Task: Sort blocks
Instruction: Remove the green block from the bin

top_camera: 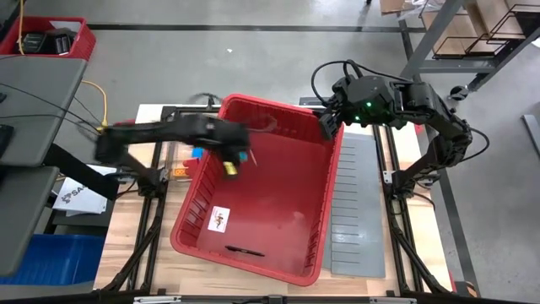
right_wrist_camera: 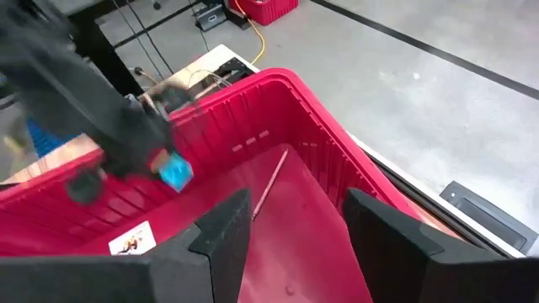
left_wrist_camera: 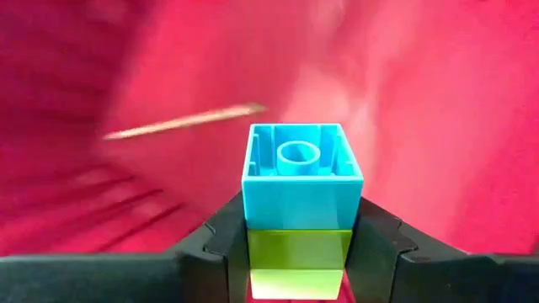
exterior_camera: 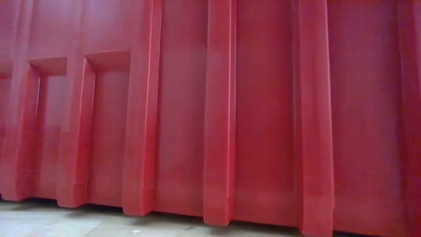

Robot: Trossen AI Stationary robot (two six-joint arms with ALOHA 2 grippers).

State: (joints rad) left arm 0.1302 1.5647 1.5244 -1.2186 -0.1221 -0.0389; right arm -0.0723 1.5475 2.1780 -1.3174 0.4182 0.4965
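Over red bin (top_camera: 278, 245): left gripper (left_wrist_camera: 299, 252) clamps blue-and-green blocks (left_wrist_camera: 301, 206) between fingers.

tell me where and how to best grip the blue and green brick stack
Across the two flat side walls, at the seam of the blue-on-green brick stack, coming from the green end. Those faces are parallel and smooth, while the blue end is hollow. The left tool already brackets it that way over the red bin.

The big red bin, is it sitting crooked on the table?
Yes. The red bin sits turned at an angle, not square with the table's edges. The left pincer holds blue-and-green blocks over it.
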